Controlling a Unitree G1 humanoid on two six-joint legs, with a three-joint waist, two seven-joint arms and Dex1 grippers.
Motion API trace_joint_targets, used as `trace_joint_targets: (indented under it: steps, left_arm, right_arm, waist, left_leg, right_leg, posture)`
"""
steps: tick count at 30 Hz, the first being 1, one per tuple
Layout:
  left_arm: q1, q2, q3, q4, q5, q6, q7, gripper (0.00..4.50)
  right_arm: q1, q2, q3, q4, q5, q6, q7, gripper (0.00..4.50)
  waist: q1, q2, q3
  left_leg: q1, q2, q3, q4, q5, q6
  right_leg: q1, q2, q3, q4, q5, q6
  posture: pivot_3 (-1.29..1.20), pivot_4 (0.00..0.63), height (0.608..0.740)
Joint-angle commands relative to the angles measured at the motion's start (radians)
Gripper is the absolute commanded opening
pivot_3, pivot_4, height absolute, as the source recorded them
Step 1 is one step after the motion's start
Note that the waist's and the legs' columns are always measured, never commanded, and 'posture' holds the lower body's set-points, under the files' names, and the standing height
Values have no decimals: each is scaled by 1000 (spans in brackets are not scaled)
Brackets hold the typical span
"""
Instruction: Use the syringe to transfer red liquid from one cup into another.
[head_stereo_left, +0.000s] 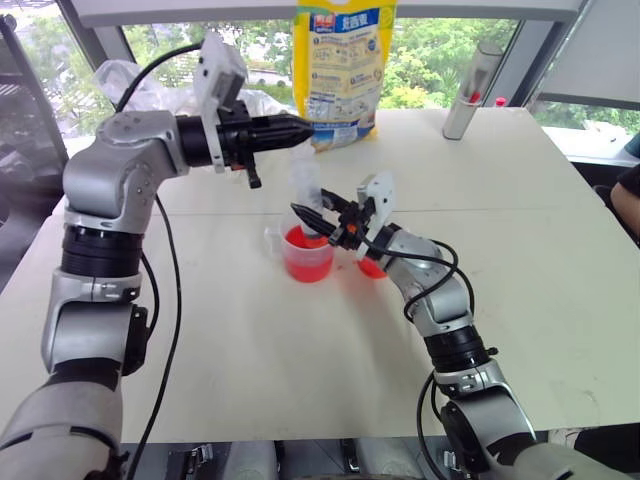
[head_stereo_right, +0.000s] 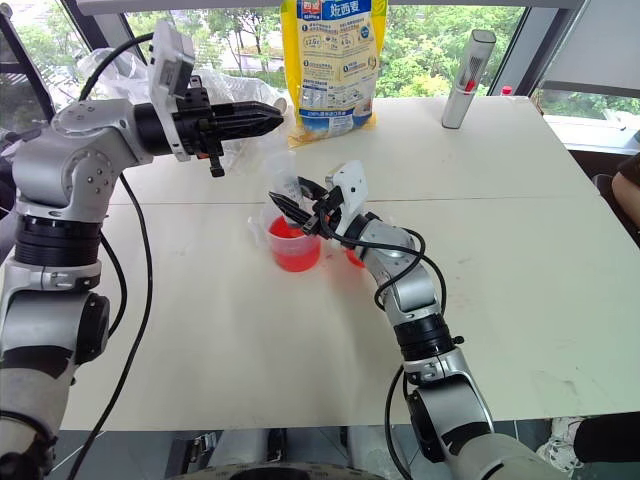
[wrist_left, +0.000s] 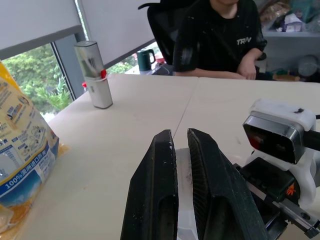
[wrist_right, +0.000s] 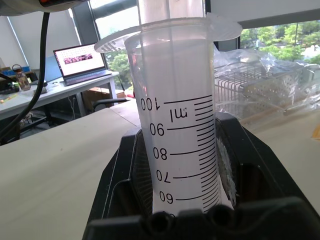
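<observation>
Syringe upright over the handled cup, gripped at barrel and plunger.

Right pincer (head_stereo_right: 300, 208) clamped round the syringe (wrist_right: 175, 125) barrel, tip down in the larger cup (head_stereo_left: 308, 256) of red liquid (head_stereo_left: 306, 262) mid-table; left pincer (head_stereo_left: 296, 129) pinched shut on the plunger top above (light, stiff, slick plastic; best held mid-barrel). Smaller cup (head_stereo_left: 371, 266) just right, behind the right arm.

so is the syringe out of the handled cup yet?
No, the syringe stands upright with its lower end down in the handled cup of red liquid, gripped by the right hand.
</observation>
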Motion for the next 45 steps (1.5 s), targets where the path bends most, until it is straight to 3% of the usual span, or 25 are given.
trace_joint_targets:
  steps: [1,10,14,19,20,35,41,45]
  left_arm:
    - [-90,28,88,-10,19,-83,44,62]
    - [-67,29,86,-32,8,-67,38,62]
    - [-31,29,83,-57,-2,-31,50,1630]
    - [12,35,83,-84,-2,-24,53,4187]
    - [28,40,83,-92,2,-26,57,4454]
    - [224,149,200,-228,-54,53,113,4454]
    - [249,138,178,-258,-54,48,125,4454]
    - [226,96,147,-247,-49,33,128,4454]
  right_arm:
    - [30,1,64,-8,-9,14,47,1372]
    - [22,1,61,-14,-8,14,46,1372]
    - [4,1,54,-37,-5,11,38,1372]
    - [-10,2,51,-56,-3,11,31,1372]
    - [-19,3,46,-62,-2,10,27,1372]
    - [-117,-14,-54,-129,59,67,-40,1372]
    - [-164,-39,-149,-235,160,205,-94,1372]
    - [-207,-135,-280,-323,250,321,-150,1372]
  waist:
    - [0,0,0]
    - [0,0,0]
    - [-3,0,0]
    - [0,0,0]
    - [-1,0,0]
    - [0,0,0]
    - [2,0,0]
    - [3,0,0]
  left_leg:
    - [0,0,0,0,0,0]
    - [0,0,0,0,0,0]
    - [0,0,0,0,0,0]
    - [0,0,0,0,0,0]
    - [1,0,0,0,0,0]
    - [0,1,0,0,0,0]
    - [-1,1,0,0,0,0]
    - [0,1,0,0,0,0]
  right_leg:
    - [0,0,0,0,0,0]
    - [0,0,0,0,0,0]
    - [0,0,0,0,0,0]
    - [0,0,0,0,0,0]
    - [0,0,0,0,0,0]
    - [0,-3,0,1,0,0]
    - [0,-4,0,0,0,0]
    - [0,-4,0,0,0,0]
  posture:
    - [0,150,740]
    - [0,150,740]
    - [0,150,740]
    - [0,150,740]
    - [0,150,740]
    - [0,150,740]
    - [0,150,740]
    - [0,150,740]
